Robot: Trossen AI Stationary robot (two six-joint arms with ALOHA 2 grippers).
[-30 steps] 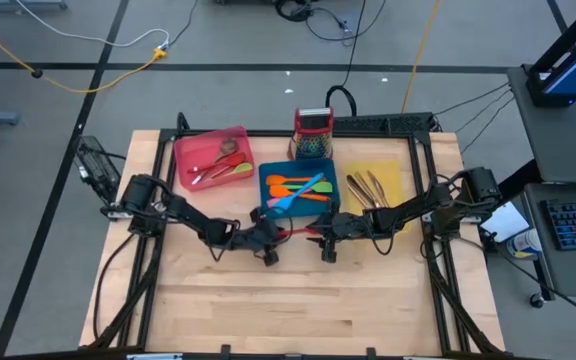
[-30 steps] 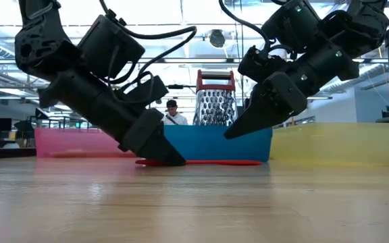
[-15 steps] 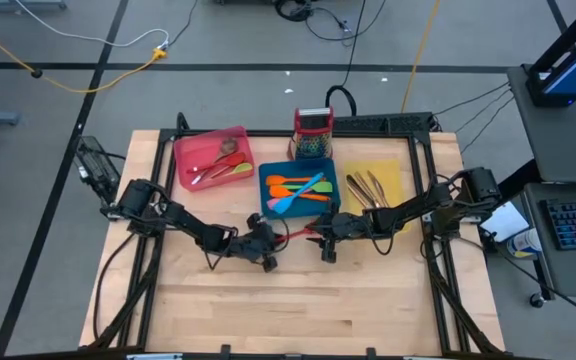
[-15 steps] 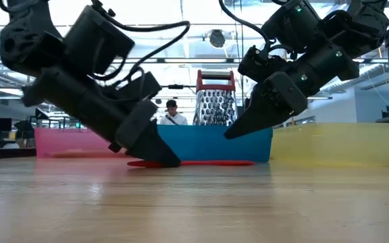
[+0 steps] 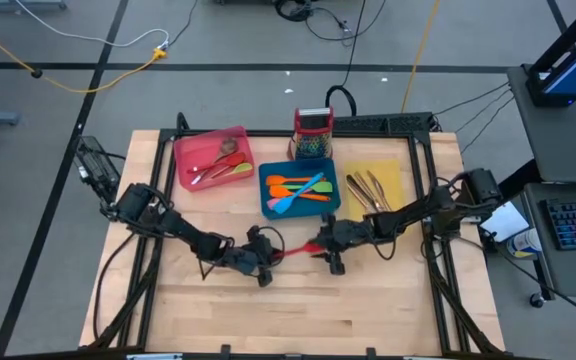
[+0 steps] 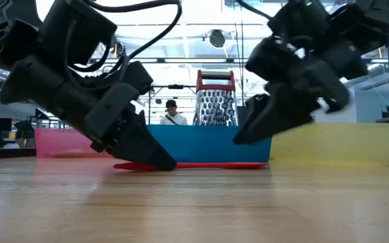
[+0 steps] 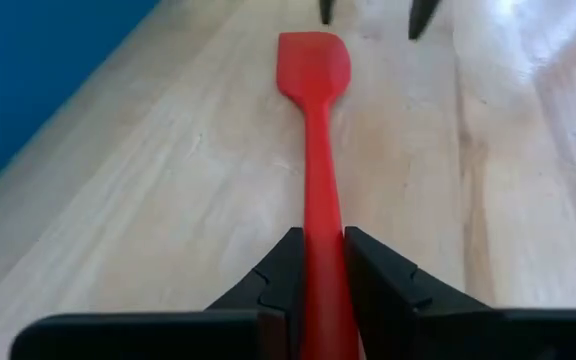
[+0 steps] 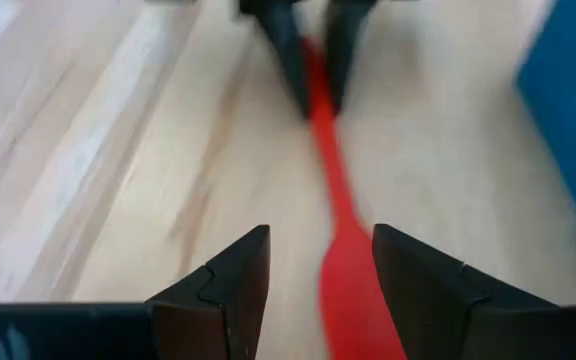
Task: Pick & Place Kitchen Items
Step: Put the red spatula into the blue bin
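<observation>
A red silicone spatula (image 5: pixel 293 248) lies level along the table in front of the blue tray (image 5: pixel 271 207). It runs left to right between my two grippers. My left gripper (image 5: pixel 267 252) is shut on its handle. My right gripper (image 5: pixel 321 247) is open at the blade end. In the right wrist view the blade (image 8: pixel 353 290) lies between its two spread fingers, close to one finger (image 8: pixel 423 285); I cannot tell whether it touches. In the low view the spatula (image 6: pixel 201 165) lies flat at table height. My left gripper pinches the spatula's handle (image 7: pixel 320 225) between its two fingers, at the end away from the blade. The fingers slant down from the table's left and lie along the handle. The spatula points level toward the right gripper, its blade (image 7: pixel 313 62) at table height.
A pink tray (image 5: pixel 190 146) with cutlery stands at the far left. The blue tray holds orange and blue spatulas. A yellow tray (image 5: pixel 390 172) with copper-toned cutlery is at the far right. A red-topped grater (image 5: pixel 313 133) stands behind them. Bare wood lies toward the near edge.
My left gripper has gone toward the table's near edge, closing on the handle, and the red spatula has slid along with it, away from the blue tray. My right gripper has followed toward the near edge and come down over the blade end.
</observation>
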